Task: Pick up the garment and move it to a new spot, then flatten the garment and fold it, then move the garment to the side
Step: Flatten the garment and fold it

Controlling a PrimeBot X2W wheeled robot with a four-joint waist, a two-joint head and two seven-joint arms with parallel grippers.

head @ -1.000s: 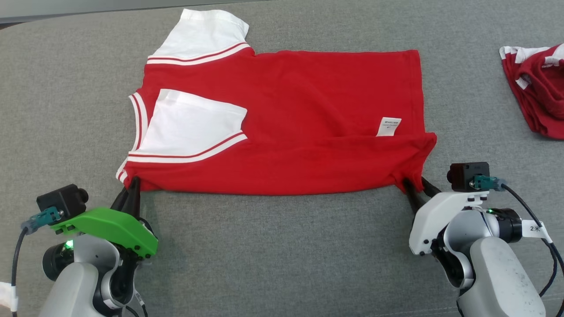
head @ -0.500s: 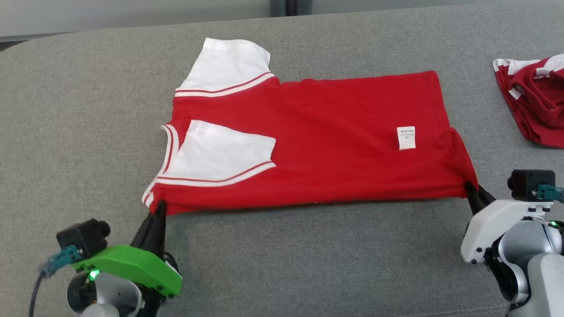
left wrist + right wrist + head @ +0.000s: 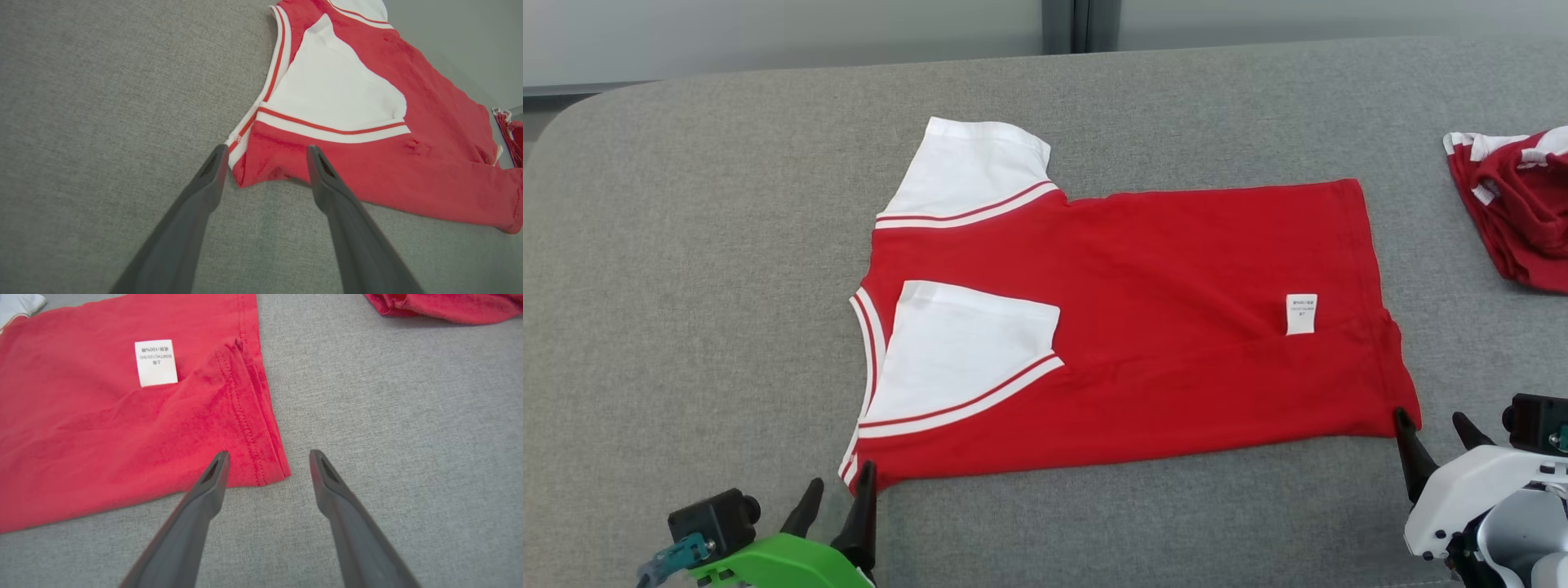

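Head view: flat garment (image 3: 1143, 327), left gripper (image 3: 842, 475) and right gripper (image 3: 1429, 416) wide (both empty)

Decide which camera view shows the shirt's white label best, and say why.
The right wrist view: the label on the red shirt is close and large, its print lines visible. The head view gives it as a small white rectangle near the hem; in the left wrist view it is an edge-on sliver.

Grey fabric surface (image 3: 727, 286), rounded far corner, pale wall panels (image 3: 768, 33) behind, dark vertical seam (image 3: 1081, 24), soft light
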